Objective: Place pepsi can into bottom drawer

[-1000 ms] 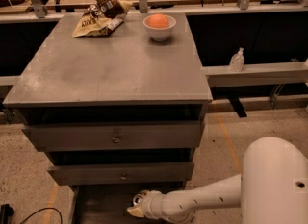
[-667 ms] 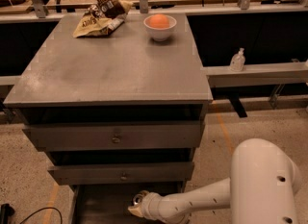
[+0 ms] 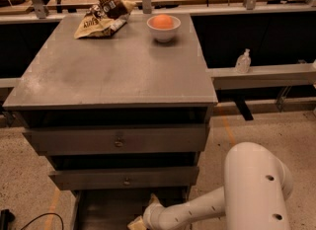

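Observation:
The bottom drawer (image 3: 106, 209) of the grey metal cabinet stands pulled open at the bottom of the camera view, its dark floor showing. My white arm (image 3: 197, 209) reaches in from the right, low over the drawer. My gripper (image 3: 139, 220) is over the drawer's floor at the frame's lower edge, partly cut off. The pepsi can does not show; it is hidden or out of view.
The two upper drawers (image 3: 118, 140) with round knobs are closed. On the cabinet top (image 3: 113, 71) sit a white bowl with an orange fruit (image 3: 163, 25) and a chip bag (image 3: 101, 17). A sanitizer bottle (image 3: 243, 61) stands on a rail at the right. A black cable (image 3: 29, 221) lies on the floor at the left.
My arm's elbow has swung left, closer to the cabinet. The gripper has dropped slightly lower into the bottom drawer.

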